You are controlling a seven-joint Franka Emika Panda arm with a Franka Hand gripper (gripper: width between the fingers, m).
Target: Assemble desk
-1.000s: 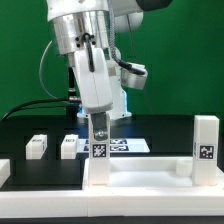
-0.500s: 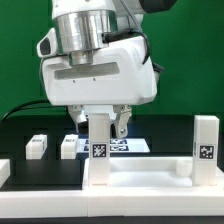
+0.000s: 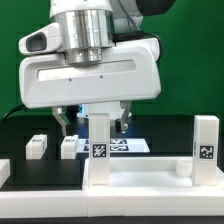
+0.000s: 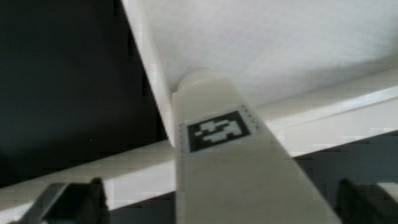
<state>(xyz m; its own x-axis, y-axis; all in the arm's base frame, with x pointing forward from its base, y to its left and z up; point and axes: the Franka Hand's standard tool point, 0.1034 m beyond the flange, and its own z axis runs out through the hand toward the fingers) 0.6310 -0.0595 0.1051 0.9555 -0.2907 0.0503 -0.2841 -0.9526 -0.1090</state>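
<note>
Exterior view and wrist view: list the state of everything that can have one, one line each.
gripper: open, fingers either side of a leg, not gripping it.
leg between the fingers: upright on the desk top, tag facing the exterior camera.
leg at the exterior view's right: upright on the desk top.
desk top: lying flat, rim up.
two loose white parts: lying on the table, unattached.

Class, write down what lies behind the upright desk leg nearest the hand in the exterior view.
Behind the leg lies the marker board; the leg hides part of it. The open hand straddles the leg's top.
</note>
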